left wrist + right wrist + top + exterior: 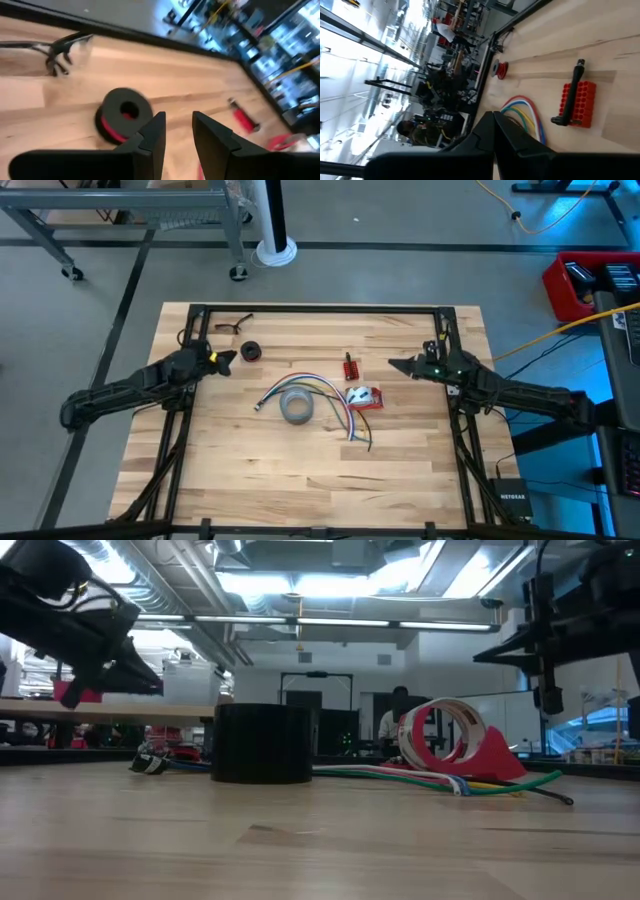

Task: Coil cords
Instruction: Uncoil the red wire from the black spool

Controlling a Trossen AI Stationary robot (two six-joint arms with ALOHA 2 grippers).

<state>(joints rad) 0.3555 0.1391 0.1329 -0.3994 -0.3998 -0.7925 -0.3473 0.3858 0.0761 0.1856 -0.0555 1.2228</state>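
A small black round coil (250,351) with red wire wound in it lies flat on the wooden table at the far left; it also shows in the left wrist view (124,114). A bundle of coloured cords (325,392) lies loose mid-table, curving around the grey tape roll (296,407). My left gripper (228,360) hovers just left of the black coil, open and empty, its fingers (156,131) a little apart. My right gripper (394,363) hovers right of centre, shut and empty (494,125).
A red bit holder (351,367) and a red tape dispenser (364,397) lie right of the cords. A pair of glasses (232,326) lies near the far edge. A black frame (320,309) runs along the table's far edge and sides.
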